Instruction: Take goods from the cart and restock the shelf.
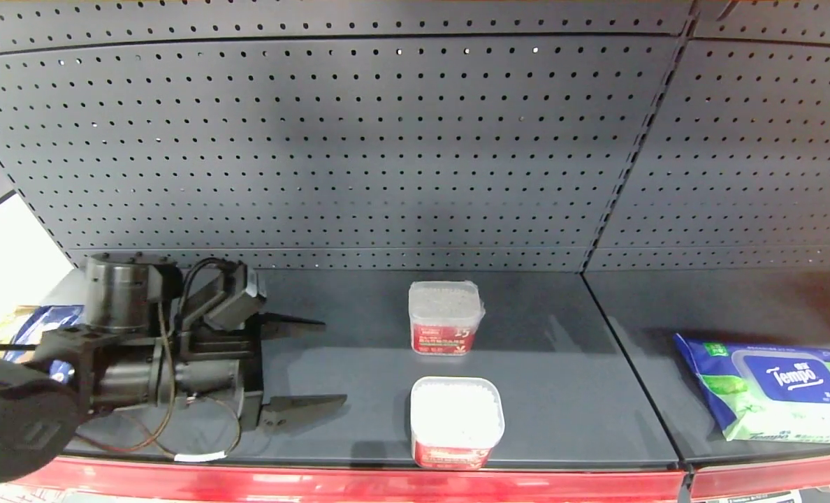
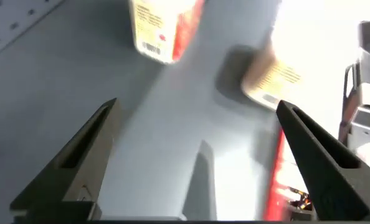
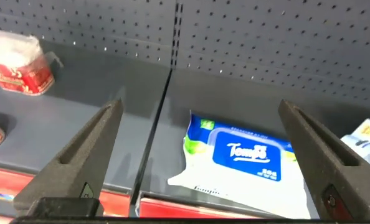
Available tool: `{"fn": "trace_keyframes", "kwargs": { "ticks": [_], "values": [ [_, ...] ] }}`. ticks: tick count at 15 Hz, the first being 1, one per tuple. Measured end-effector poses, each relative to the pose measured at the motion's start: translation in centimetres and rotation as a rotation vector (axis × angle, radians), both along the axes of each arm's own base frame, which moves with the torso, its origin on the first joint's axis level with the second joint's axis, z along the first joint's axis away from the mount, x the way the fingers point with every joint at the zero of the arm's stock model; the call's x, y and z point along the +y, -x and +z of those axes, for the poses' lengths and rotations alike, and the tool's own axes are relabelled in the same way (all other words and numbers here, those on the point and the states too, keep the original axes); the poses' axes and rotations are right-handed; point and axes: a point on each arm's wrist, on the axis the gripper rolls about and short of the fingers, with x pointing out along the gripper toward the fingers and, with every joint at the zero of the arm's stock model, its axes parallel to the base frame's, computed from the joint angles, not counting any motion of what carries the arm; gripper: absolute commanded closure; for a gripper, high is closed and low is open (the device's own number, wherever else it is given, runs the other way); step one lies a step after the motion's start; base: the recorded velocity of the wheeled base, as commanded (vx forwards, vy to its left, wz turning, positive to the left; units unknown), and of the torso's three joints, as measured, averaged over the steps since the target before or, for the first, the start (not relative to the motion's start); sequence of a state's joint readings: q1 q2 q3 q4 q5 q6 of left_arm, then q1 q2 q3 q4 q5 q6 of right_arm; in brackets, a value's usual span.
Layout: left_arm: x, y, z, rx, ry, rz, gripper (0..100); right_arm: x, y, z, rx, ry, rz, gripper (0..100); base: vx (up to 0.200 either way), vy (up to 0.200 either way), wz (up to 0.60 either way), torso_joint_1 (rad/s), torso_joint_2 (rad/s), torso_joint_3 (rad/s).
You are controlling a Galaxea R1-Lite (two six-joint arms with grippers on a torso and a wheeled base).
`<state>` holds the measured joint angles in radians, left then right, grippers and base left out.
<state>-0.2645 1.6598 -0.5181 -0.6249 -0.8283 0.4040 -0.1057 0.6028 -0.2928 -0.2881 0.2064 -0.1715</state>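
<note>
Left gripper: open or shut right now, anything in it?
Open and empty. In the head view the left gripper has its fingers spread wide over the shelf, nothing between them.

Two swab tubs (image 1: 446, 318) (image 1: 456, 423), one wipes pack (image 1: 771, 395)

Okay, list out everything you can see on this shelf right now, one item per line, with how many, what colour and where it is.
Tubs: two, clear with red labels, middle of the left shelf section; back tub sits behind front tub, which is at the front edge.
Wipes pack: one, blue, green and white, lying flat on the right section.
Shelf: one, dark grey deck in two sections, red front strip.
Pegboard back panel: dark grey, behind the shelf.
Left hand: one, black, open, empty, over the shelf's left part, pointing toward the tubs.
Right hand: one, dark, open, empty, in front of the shelf, facing the wipes pack.
</note>
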Motion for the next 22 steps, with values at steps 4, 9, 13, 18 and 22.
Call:
{"fn": "trace_keyframes", "kwargs": {
  "ticks": [4,9,13,18,22],
  "values": [
    [2.0,5.8,3.2,0.01,0.062,0.298,0,-0.3,-3.3,1.8,0.079,-0.007,-0.003,0,0.0,0.0,0.0,0.0,0.0,0.0],
    [4.3,12.6,4.6,0.065,0.083,0.697,0,2.1,-8.3,1.1,0.263,-0.013,0.092,0,0.0,0.0,0.0,0.0,0.0,0.0],
    [5.9,17.5,3.7,0.1,0.049,0.745,0,6.5,-10.7,-1.7,0.464,-0.03,0.214,0,0.0,0.0,0.0,0.0,0.0,0.0],
    [6.3,18.8,4.3,0.029,0.099,0.749,0,10.3,-13.0,-4.0,0.602,0.039,0.3,0,0.0,0.0,0.0,0.0,0.0,0.0],
    [6.4,18.9,4.4,0.016,0.106,0.755,0,12.4,-13.8,-4.8,0.642,0.075,0.35,0,0.0,0.0,0.0,0.0,0.0,0.0]
  ]
}}
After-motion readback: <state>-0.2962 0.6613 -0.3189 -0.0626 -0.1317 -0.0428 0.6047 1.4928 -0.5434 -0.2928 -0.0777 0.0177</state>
